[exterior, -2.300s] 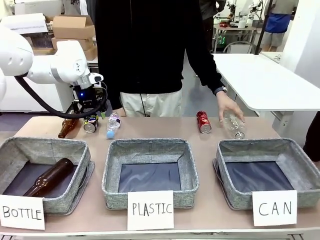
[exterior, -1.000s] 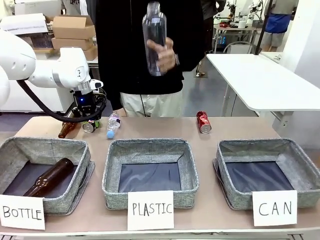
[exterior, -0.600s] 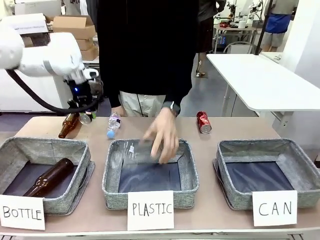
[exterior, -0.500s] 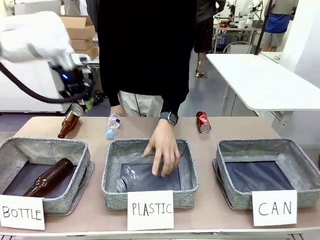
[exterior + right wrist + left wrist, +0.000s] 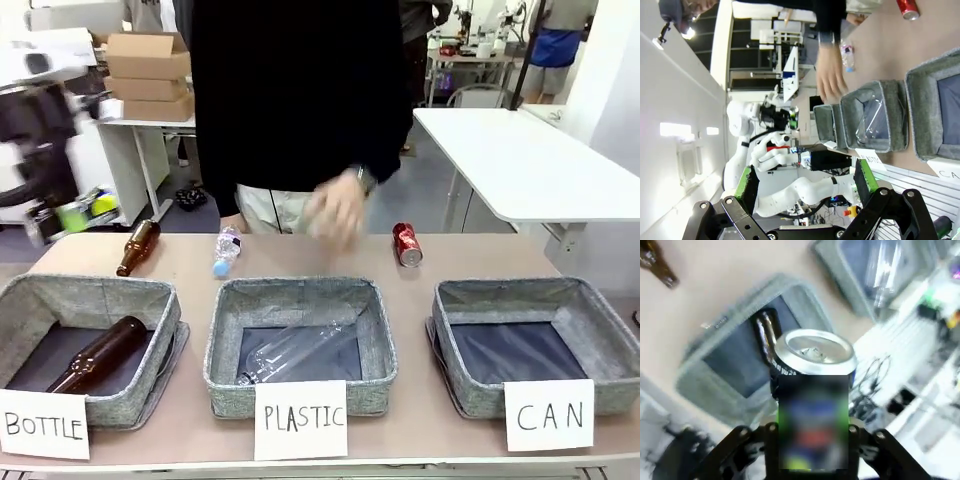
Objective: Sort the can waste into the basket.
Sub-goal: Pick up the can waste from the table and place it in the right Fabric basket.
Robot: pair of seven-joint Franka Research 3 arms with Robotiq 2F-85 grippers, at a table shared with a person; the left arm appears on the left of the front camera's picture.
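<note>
Left claw clamped on dark can over counter's left end, right claw apart, red can beyond CAN basket

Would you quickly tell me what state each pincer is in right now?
Left pincer: shut on the dark can.
Right pincer: open, empty.

The left gripper has lifted the dark can off the table and swung left, apparently still gripping it. The clear bottle now lies in the PLASTIC basket, and the person's hand has withdrawn.
</note>
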